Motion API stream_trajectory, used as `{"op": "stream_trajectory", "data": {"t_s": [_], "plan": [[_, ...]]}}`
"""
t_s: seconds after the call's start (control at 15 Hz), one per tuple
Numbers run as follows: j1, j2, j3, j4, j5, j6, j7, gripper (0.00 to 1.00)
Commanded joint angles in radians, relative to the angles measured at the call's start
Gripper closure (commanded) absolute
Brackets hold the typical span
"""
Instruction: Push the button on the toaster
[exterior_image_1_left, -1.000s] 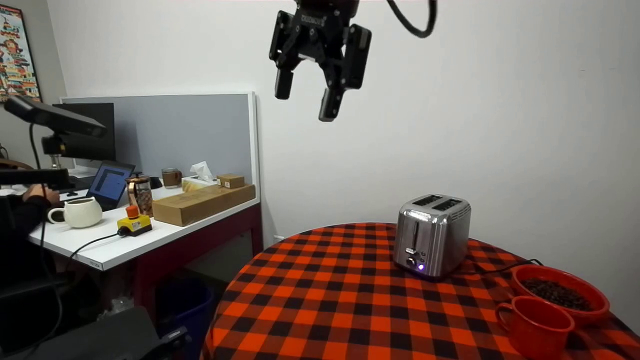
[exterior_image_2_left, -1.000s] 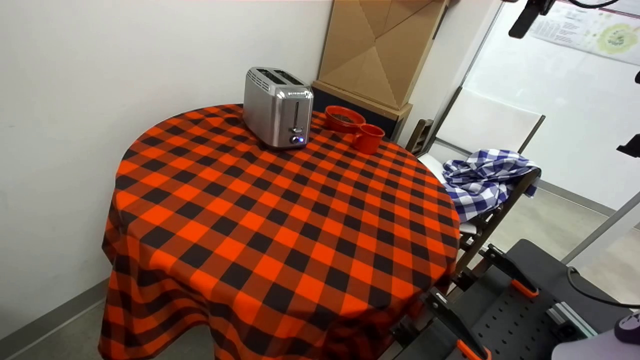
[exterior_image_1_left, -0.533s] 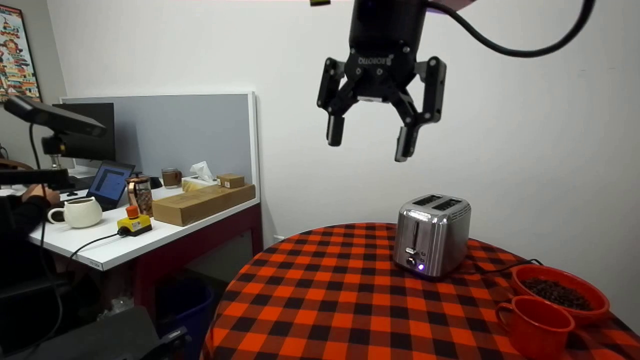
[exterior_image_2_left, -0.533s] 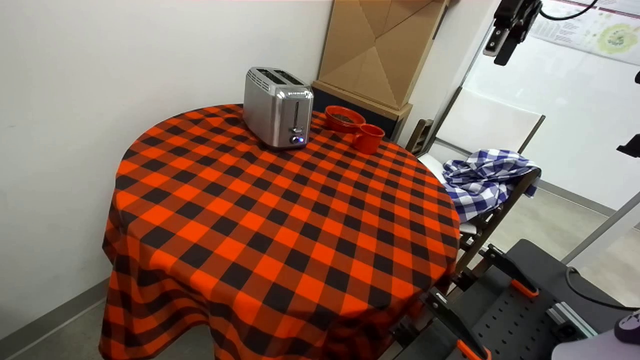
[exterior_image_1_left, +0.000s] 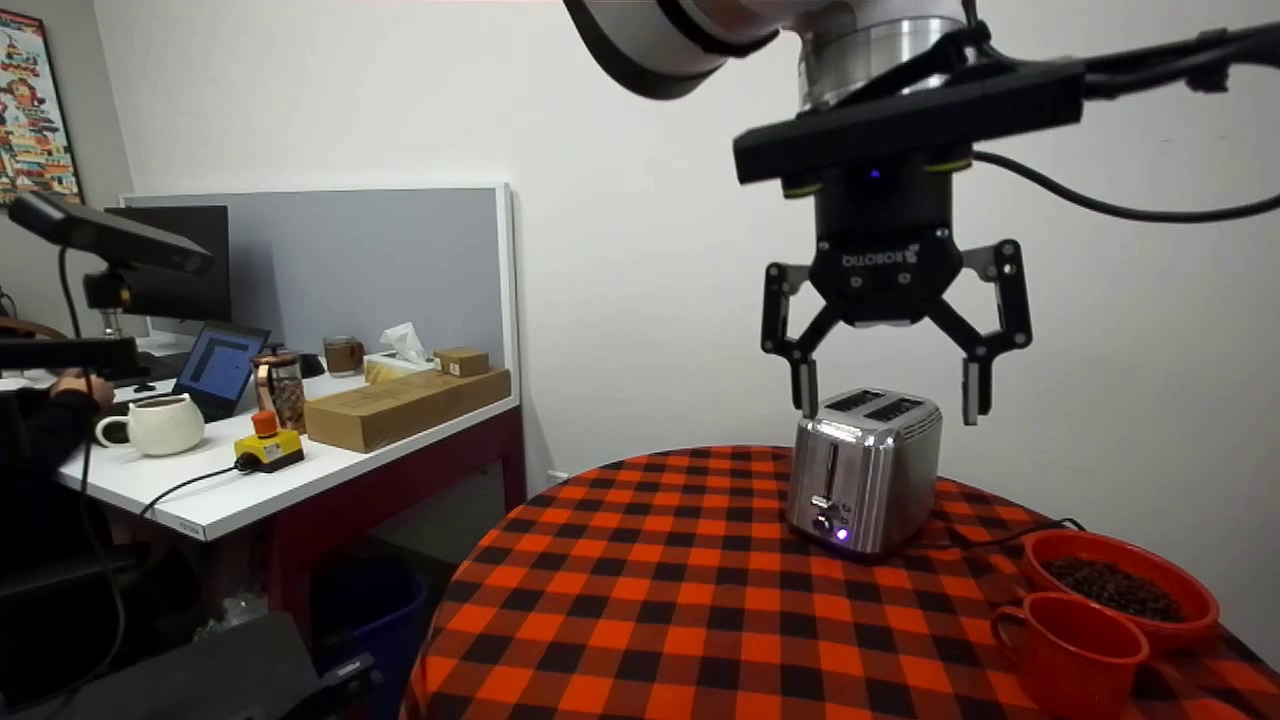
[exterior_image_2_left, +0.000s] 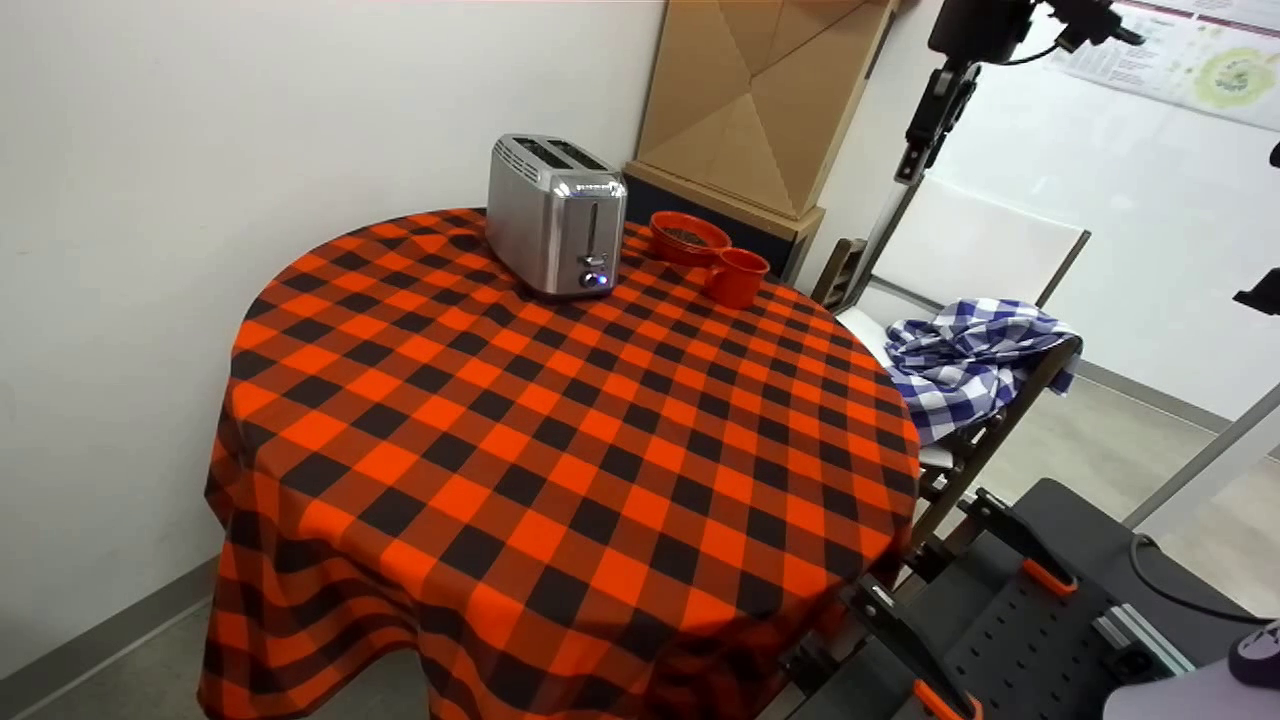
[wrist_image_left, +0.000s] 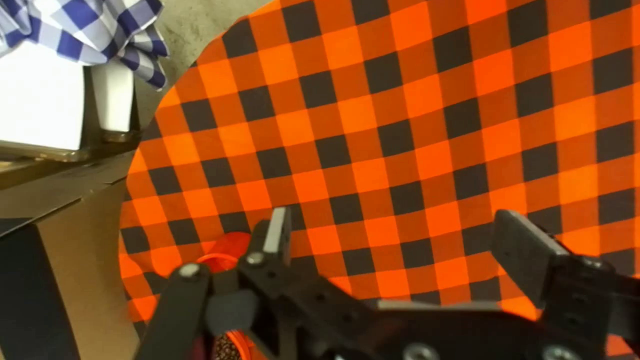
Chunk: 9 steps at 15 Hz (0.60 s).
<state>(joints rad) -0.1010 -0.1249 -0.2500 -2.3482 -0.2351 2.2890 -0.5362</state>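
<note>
Well apart from the toaster, fingers gape wide; dark beans lie in the red bowl.

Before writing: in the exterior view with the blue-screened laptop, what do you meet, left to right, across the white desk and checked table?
White rounded mug, yellow box with red knob, long brown cardboard box, boxy silver metal toaster, round red mug.

Bright, soft light — glints on the toaster — chair overexposed in wrist view.
</note>
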Motion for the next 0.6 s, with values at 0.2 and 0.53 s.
{"op": "stream_trajectory", "data": {"t_s": [0.2, 0.53], "plan": [[-0.047, 0.205, 0.022, 0.039, -0.018, 0.360, -0.023, 0.00], [-0.090, 0.358, 0.078, 0.098, 0.105, 0.520, -0.027, 0.00]]}}
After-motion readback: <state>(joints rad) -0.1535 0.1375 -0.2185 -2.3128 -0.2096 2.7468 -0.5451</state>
